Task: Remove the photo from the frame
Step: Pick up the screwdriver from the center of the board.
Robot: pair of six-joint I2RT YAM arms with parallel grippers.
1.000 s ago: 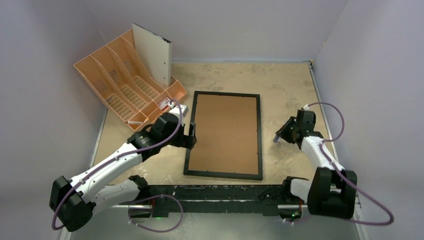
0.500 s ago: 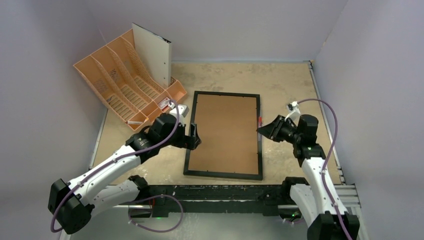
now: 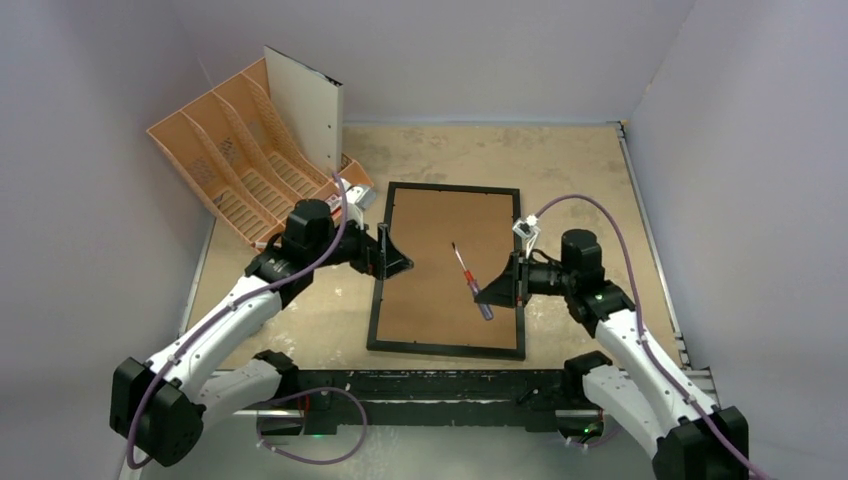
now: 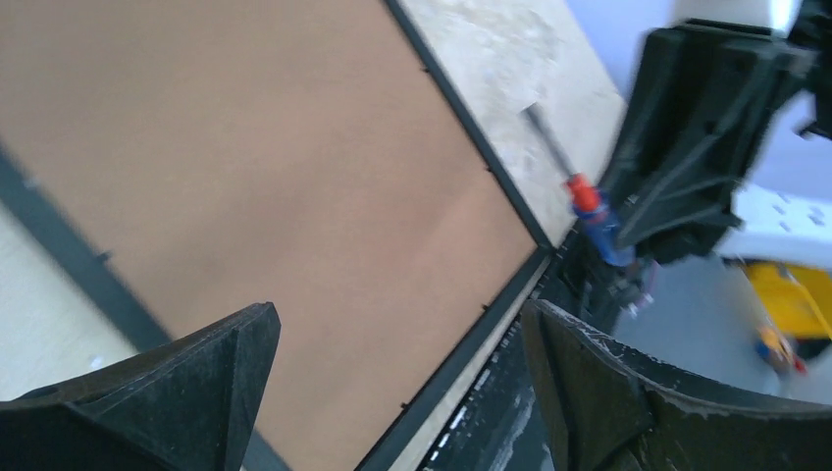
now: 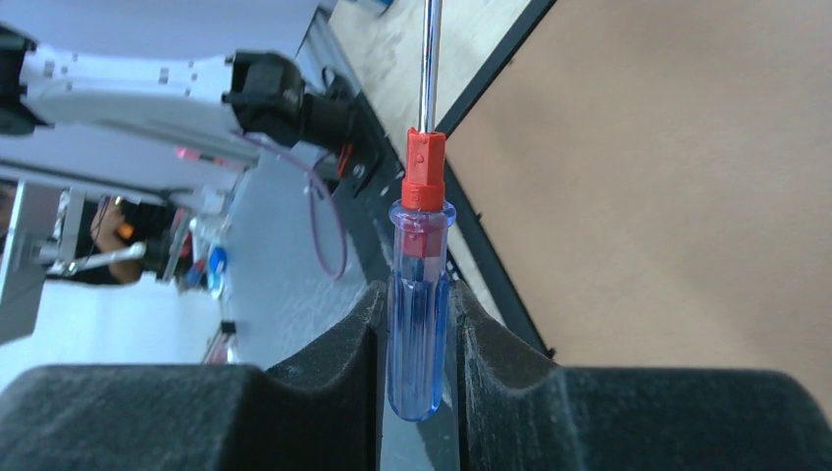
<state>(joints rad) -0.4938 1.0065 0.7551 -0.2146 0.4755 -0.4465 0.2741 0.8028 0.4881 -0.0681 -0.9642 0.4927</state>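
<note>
While the right gripper (image 3: 495,290) pinched the clear-blue plastic handle of a red-collared screwdriver (image 5: 419,334), shaft angled over the brown fibreboard back (image 3: 440,230), the left gripper (image 3: 392,252) hung w/ jaws spread wide above the L rim of the large thin black rectangular frame (image 3: 445,349), lying back-up on the tan table (image 3: 580,170).

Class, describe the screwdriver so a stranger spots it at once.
Find the large black frame lying flat, brown back up. Over its right side the right gripper pinches the screwdriver. Only it has a clear blue handle, red collar and thin metal shaft.
</note>
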